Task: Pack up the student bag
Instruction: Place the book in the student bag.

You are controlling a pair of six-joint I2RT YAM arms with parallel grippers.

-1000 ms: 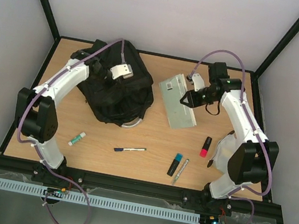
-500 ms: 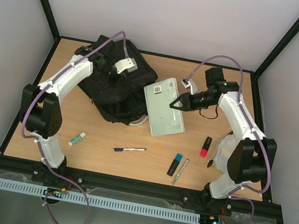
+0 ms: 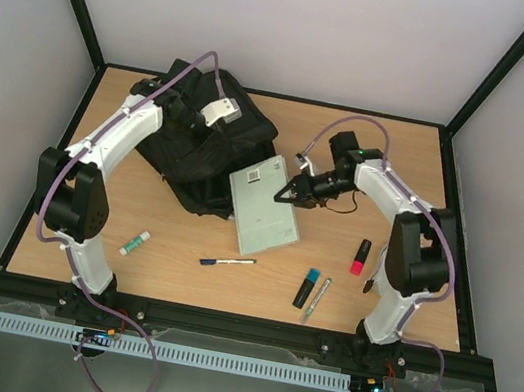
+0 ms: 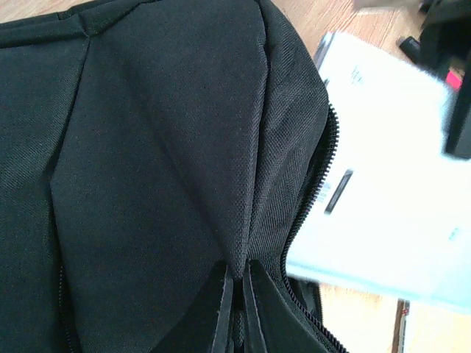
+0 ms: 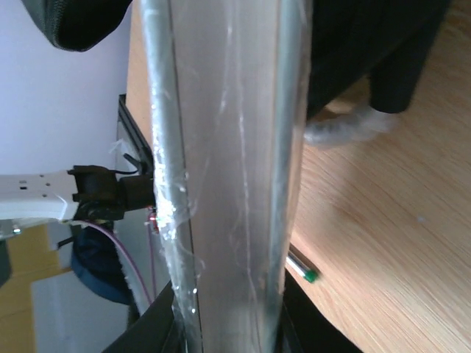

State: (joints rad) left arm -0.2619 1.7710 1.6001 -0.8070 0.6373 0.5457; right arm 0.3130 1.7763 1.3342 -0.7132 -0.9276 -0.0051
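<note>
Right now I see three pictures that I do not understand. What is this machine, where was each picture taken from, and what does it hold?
Two robot arms stand at the near edge of a table, each with a two-finger gripper. The wide picture looks down from above; the other two come from wrist cameras. The left gripper is shut on a fold of the student bag. The right gripper holds a pale notebook beside the bag. On the table lie a glue stick, a pen, a blue highlighter and a red marker.
</note>
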